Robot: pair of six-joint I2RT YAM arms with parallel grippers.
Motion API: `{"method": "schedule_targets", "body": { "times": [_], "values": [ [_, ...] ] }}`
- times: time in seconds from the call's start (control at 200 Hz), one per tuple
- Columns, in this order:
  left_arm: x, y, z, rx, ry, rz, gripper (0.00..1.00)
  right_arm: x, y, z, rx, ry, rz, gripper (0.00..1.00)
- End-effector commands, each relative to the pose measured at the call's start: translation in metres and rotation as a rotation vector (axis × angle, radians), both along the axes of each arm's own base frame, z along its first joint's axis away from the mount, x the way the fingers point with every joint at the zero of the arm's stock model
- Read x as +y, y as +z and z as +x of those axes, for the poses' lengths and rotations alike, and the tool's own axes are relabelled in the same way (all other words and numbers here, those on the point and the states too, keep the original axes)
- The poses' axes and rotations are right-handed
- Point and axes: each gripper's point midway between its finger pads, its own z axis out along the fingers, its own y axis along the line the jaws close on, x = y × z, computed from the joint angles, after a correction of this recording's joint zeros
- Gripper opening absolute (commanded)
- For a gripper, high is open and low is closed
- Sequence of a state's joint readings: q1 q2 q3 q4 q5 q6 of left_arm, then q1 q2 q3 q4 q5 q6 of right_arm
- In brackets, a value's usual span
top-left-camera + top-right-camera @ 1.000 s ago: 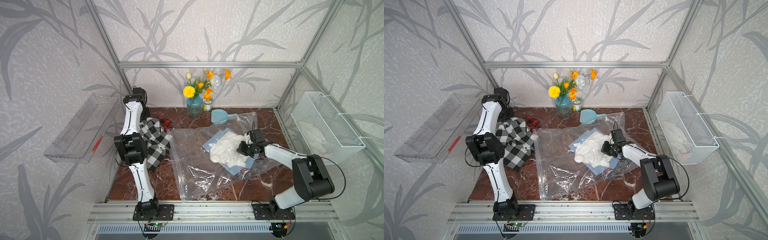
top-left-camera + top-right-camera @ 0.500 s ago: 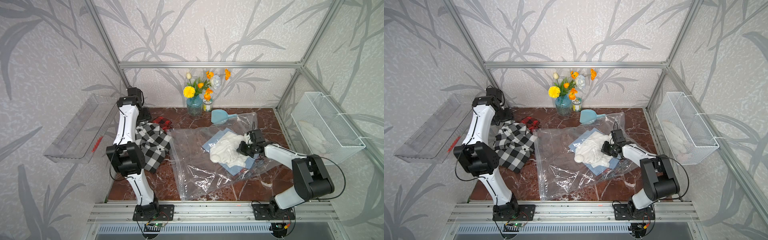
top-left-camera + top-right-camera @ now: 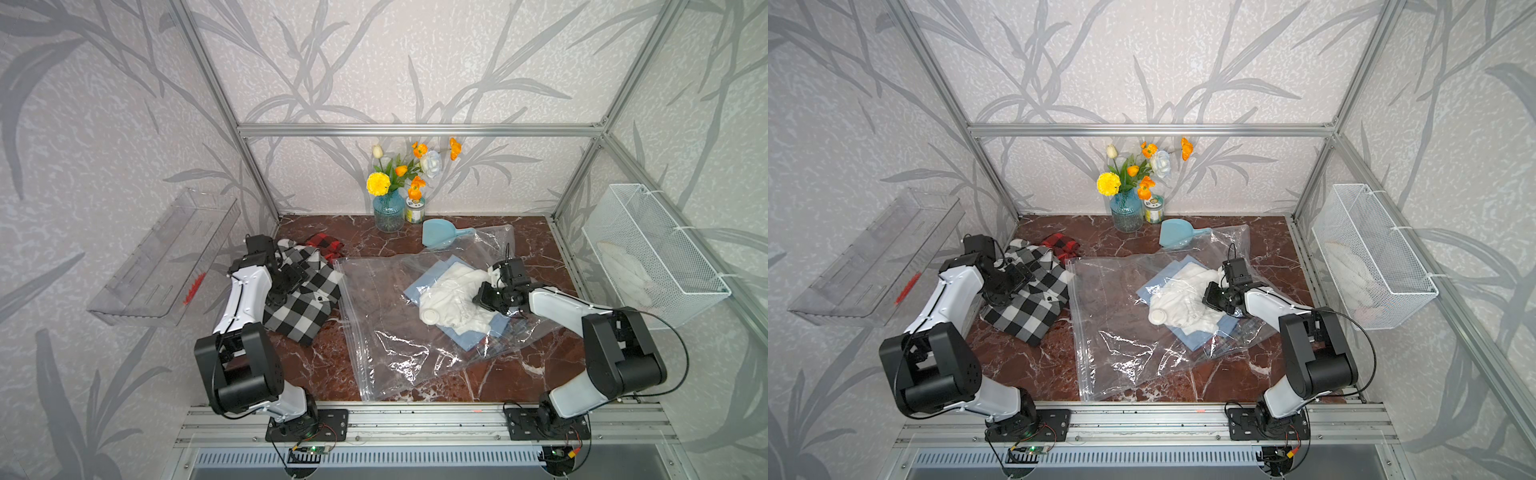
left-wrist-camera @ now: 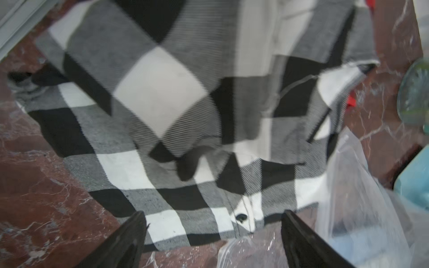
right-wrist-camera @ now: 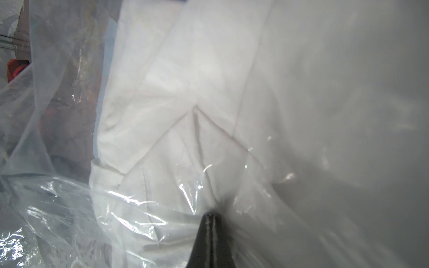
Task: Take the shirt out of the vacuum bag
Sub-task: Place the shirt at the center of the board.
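The left gripper [image 4: 213, 214] is open: its jaws now stand wide apart over the black-and-white checked shirt [image 3: 305, 305], which lies on the surface [image 3: 324, 368] at centre left of both top views, outside the vacuum bag [image 3: 386, 349] and just beside its left edge, so that shirt does not look done yet. The left arm is folded low, wrist tipped down at the cloth. The right gripper [image 3: 484, 297], centre right, stays clamped shut on the bag's plastic over a white garment [image 3: 446, 291] still inside.

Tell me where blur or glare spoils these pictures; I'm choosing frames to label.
Left wrist view: checked shirt motion-blurred, crisper near its button. Right wrist view: white cloth hazy behind the glinting vacuum bag. Both top views: sharp, glare on the bag's crinkles.
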State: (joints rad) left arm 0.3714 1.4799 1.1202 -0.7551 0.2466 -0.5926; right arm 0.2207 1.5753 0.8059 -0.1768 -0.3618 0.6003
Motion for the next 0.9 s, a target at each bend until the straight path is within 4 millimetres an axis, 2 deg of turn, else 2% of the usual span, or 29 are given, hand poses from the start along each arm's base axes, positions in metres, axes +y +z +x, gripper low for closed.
{"method": "schedule_targets", "body": {
  "times": [0.0, 0.09, 0.295, 0.39, 0.46, 0.615, 0.895],
  "values": [
    [0.021, 0.023, 0.026, -0.234, 0.163, -0.053, 0.93, -0.001, -0.013, -0.007, 0.042, 0.023, -0.019, 0.00],
    [0.032, 0.022, 0.032, -0.266, 0.208, -0.040, 0.94, 0.000, -0.011, -0.007, 0.036, 0.031, -0.014, 0.00],
    [0.042, 0.003, 0.058, -0.346, 0.302, -0.117, 0.94, 0.008, -0.005, -0.006, 0.027, 0.058, 0.024, 0.00],
    [0.042, -0.009, 0.072, -0.359, 0.316, -0.169, 0.93, 0.008, -0.003, -0.007, 0.022, 0.061, 0.020, 0.00],
    [0.041, -0.021, 0.075, -0.328, 0.326, -0.195, 0.92, 0.007, 0.000, -0.006, 0.016, 0.063, 0.018, 0.00],
    [0.038, -0.031, 0.060, -0.260, 0.350, -0.200, 0.92, 0.007, 0.004, -0.005, 0.008, 0.066, 0.014, 0.00],
    [0.025, -0.033, 0.025, -0.213, 0.382, -0.206, 0.91, 0.009, 0.005, -0.003, 0.006, 0.080, 0.019, 0.00]
  ]
}}
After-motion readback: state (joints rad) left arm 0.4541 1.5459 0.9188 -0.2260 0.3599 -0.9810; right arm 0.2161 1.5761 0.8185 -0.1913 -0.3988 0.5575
